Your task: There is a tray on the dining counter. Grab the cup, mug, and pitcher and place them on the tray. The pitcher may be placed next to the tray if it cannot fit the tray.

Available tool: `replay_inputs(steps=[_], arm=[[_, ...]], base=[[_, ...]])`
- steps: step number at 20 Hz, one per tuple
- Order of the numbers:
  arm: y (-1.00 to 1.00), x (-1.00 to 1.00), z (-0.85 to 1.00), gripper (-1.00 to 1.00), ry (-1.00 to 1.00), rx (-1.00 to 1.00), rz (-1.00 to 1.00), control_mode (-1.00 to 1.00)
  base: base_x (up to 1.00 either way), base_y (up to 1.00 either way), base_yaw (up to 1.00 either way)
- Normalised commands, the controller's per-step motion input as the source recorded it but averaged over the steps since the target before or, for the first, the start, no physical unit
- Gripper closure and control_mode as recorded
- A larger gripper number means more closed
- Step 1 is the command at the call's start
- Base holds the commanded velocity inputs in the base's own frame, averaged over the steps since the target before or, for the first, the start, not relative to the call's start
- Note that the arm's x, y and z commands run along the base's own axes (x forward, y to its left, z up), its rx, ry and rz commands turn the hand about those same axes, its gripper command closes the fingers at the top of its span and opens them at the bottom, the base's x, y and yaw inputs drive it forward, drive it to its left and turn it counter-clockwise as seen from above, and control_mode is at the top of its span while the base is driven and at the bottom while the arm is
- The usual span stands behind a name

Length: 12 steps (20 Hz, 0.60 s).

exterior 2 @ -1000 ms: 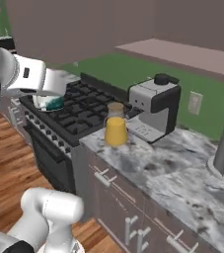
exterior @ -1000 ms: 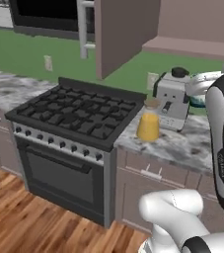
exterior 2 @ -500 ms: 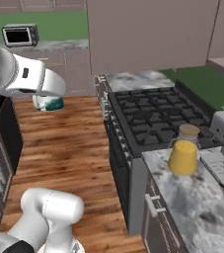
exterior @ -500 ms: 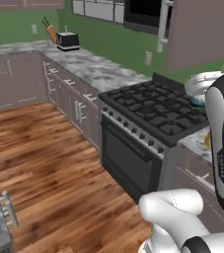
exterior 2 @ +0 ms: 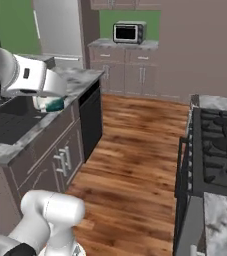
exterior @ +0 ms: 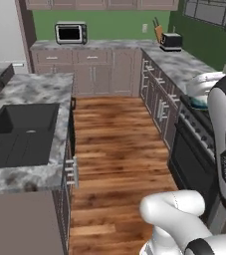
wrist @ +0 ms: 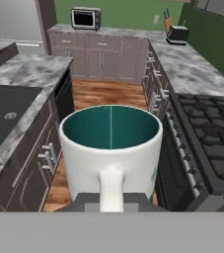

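One mug sits right in front of the hand camera, upright, its teal inside open to view and its loop handle turned toward the lens. The gripper has its fingers drawn nearly together on the mug (the tips themselves are hidden behind the handle), and holds it clear of any surface. From the right base view the mug's teal colouring peeks out under the white hand, in front of the dark sink set in a marbled counter. From the left base view it shows at the right edge, tucked between the white hand and the upright arm link, above the stove. A wooden floor runs between the sink counter and the stove side. At the far end a microwave stands on the back counter, with a toaster off to its right.
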Motion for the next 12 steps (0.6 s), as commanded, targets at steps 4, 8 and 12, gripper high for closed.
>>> replay_inputs(steps=[4, 8, 12], arm=[[0.00, 0.00, 0.00, 1.00, 0.00, 0.00, 0.00, 1.00], [0.00, 0.00, 0.00, 1.00, 0.00, 0.00, 0.00, 1.00], [0.00, 0.00, 0.00, 1.00, 0.00, 0.00, 0.00, 1.00]], base=[[0.55, 0.00, 0.17], [0.82, 0.07, 0.05], [0.90, 0.16, 0.04]])
